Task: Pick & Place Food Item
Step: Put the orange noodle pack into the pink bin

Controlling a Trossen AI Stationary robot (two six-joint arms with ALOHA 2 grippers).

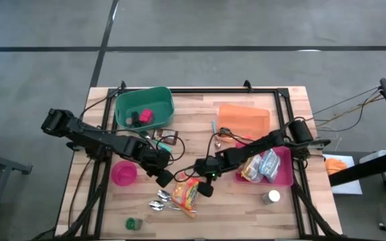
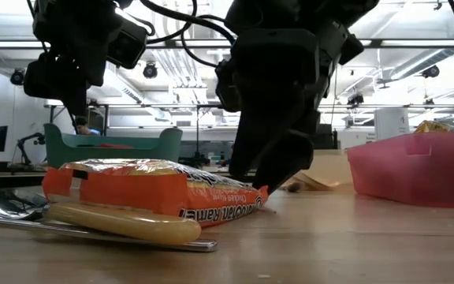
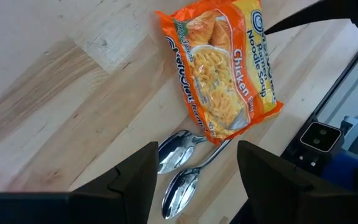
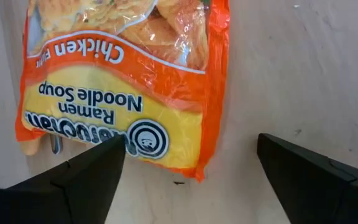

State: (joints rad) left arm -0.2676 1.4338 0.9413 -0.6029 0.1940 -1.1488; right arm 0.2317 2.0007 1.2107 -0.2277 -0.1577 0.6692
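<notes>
Two arms | wood table (image 1: 293, 107) | grey floor (image 1: 39, 80) | both fingers released

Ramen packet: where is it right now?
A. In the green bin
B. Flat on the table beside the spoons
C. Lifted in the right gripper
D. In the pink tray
B: the ramen packet lies on the bare wooden table, spoons alongside, the right gripper open above it.
</notes>
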